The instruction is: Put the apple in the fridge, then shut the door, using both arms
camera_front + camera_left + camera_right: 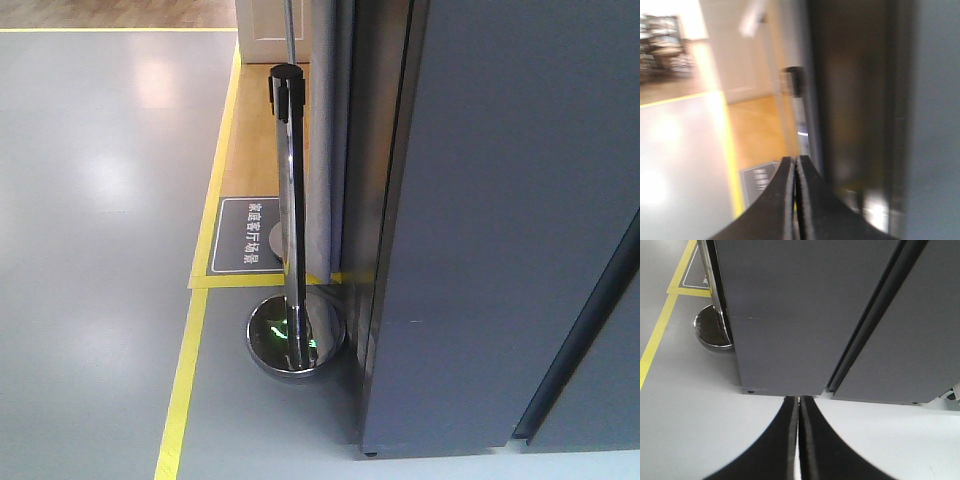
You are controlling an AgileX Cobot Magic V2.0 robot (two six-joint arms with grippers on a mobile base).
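Grey floor with yellow tape lines (180, 385) meets the closed dark-grey fridge (500, 220).
Only the front view shows the whole chrome stanchion (290, 240); left gripper (796, 172) and right gripper (799, 412) are clenched, empty; no apple visible.

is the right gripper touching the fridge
Apart. In the right wrist view, the shut right gripper points at the fridge, with grey floor visible between the fingertips and its base.
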